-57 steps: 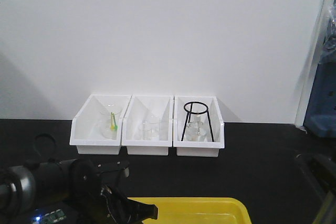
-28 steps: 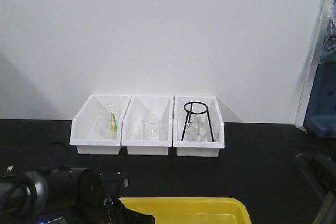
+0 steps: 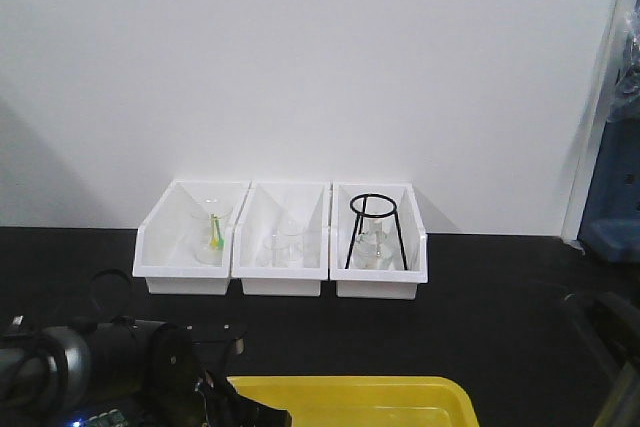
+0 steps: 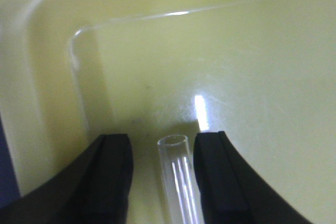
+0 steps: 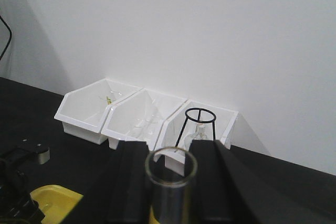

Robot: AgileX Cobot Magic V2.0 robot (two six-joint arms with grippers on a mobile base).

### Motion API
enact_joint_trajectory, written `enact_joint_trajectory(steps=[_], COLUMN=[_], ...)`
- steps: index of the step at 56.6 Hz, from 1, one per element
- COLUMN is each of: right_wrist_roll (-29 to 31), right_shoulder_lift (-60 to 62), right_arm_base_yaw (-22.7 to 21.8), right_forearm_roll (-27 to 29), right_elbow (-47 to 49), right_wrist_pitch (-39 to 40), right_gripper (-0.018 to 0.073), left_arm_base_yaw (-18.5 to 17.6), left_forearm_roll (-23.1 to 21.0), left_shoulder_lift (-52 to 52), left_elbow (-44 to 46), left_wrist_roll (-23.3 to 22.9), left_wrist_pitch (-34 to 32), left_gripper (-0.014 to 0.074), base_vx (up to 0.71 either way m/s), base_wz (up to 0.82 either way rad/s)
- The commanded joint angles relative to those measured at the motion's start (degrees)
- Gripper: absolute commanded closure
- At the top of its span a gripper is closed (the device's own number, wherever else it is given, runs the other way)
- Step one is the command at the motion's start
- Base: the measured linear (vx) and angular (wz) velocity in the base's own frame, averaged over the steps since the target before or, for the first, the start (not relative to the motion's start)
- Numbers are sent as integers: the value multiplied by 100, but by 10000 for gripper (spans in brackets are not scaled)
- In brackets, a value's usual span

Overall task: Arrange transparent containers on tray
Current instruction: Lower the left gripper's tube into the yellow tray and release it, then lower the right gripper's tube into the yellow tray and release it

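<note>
The tray [image 3: 400, 387] sits at the near edge of the black table [image 3: 500, 287], in front of three white bins [image 3: 285, 242]. It is bright yellow, shallow and glossy, with rounded corners and a raised rim. Over its corner, the left gripper [image 4: 164, 148] stands partly open around a clear tube [image 4: 179, 182], with a gap on one side. The right gripper [image 5: 170, 148] pinches a second clear tube [image 5: 170, 192] upright.
</note>
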State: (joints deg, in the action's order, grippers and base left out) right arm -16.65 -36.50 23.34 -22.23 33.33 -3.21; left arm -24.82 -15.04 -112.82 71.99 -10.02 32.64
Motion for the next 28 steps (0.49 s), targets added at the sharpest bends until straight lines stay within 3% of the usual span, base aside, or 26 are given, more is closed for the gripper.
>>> enact_joint_trajectory(steps=[1, 13, 28], right_wrist_roll=[19, -270, -182], right_shoulder_lift=[-15, -681, -2647], right_arm_base_yaw=[9, 9, 9], right_forearm_roll=[-33, 535, 1426], right_elbow=[168, 374, 1492], right_wrist_pitch=[447, -449, -1824], right_gripper=[571, 571, 571], left_arm_base_yaw=[-17, -17, -17], left_forearm_roll=[7, 275, 314], left_shoulder_lift=[501, 1181, 2323], left_elbow=[279, 702, 1017], left_wrist_roll=[-41, -25, 221], left_wrist_pitch=[-214, -205, -283], left_gripper=[170, 171, 171], base_vx=[0, 0, 0], base_wz=[0, 0, 0])
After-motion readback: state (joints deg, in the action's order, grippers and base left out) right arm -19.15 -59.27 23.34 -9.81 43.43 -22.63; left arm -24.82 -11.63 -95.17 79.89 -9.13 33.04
